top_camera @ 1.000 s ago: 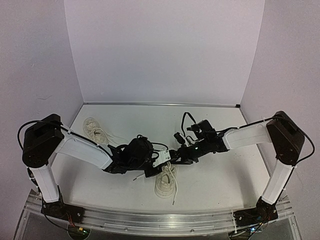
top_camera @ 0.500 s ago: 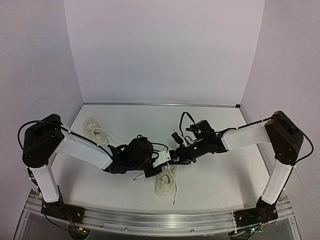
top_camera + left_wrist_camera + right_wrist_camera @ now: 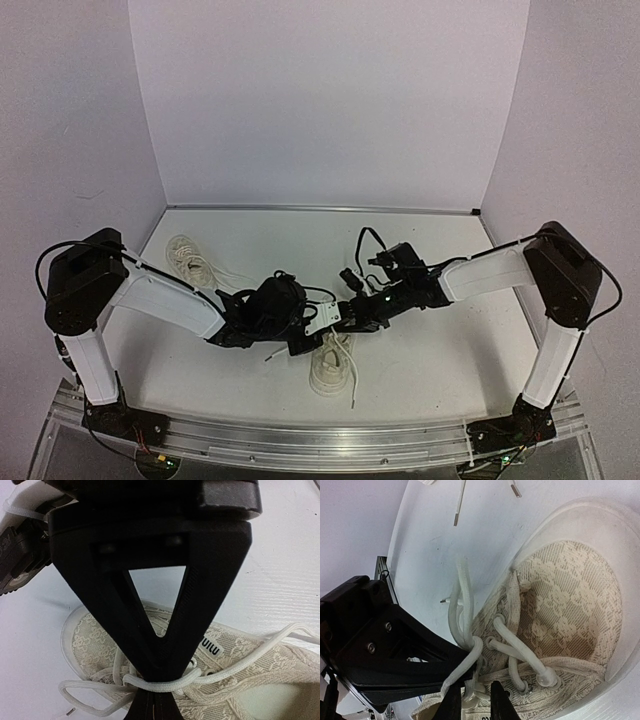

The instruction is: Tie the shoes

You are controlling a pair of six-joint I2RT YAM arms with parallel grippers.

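The left gripper was clenched tight, its fingers meeting in a narrow V, and a white lace was drawn across and looped round the closed tips; whether a strand was caught between them could not be told. The right gripper stood narrowly parted at the bottom of its own view, a strand of the lace running down into the gap without being visibly pinched. Both sets of tips met over the eyelets of the near shoe, touching or nearly touching its laced front. In the overhead view this shoe lay at lower centre, toe toward the aluminium rail at the table's near edge, with little room on that side. Bare white table lay open to the right and toward the back wall. A tongue label showed the letters "UILU", its start hidden behind the finger. The second shoe lay at the left of the frame, well apart from both grippers, close to the left wall, its laces trailing loose.
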